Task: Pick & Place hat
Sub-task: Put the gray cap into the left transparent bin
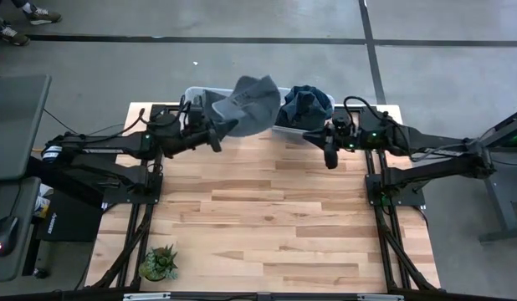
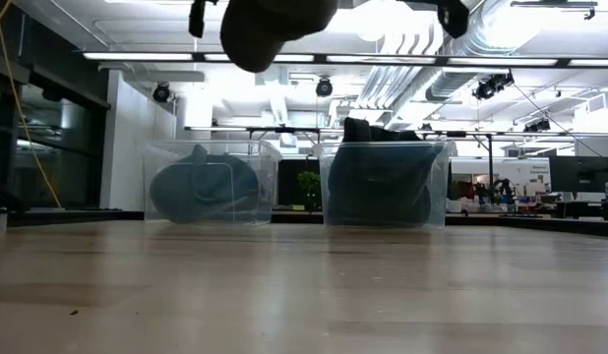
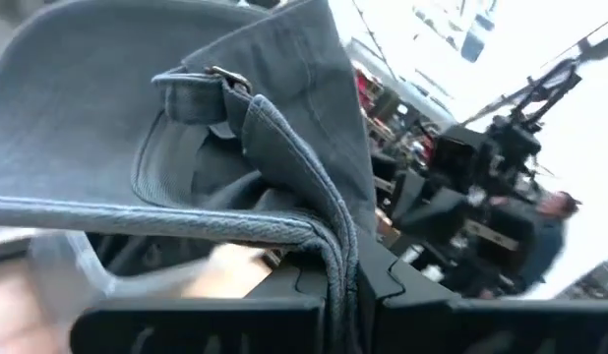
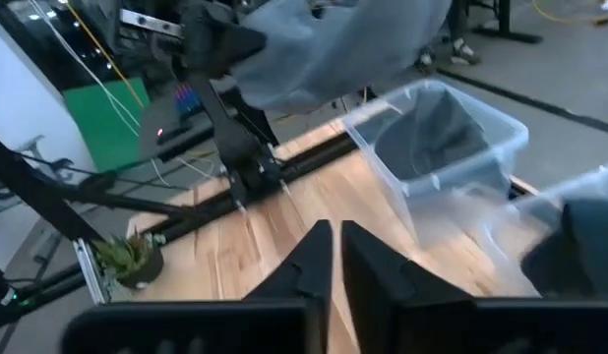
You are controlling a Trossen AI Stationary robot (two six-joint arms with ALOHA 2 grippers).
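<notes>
Two hands noted; we take the left bin (image 1: 198,94) as landmark. Left hand (image 1: 218,139), just in front of that bin, is clamped on the grey hat (image 1: 246,104), which hangs raised above the surface (image 1: 267,217), over the gap between the left bin and the right bin (image 1: 313,104). We judge the left bin nearer. Right hand (image 4: 332,258), fingers nearly together and empty, waits before the right bin.

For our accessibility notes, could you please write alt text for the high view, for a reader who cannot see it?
From above, the left end effector holds a grey hat up over two clear bins at the far edge of a wooden table. The right end effector is empty beside the right-hand bin, which holds dark hats. A small plant sits at the near left corner.
</notes>
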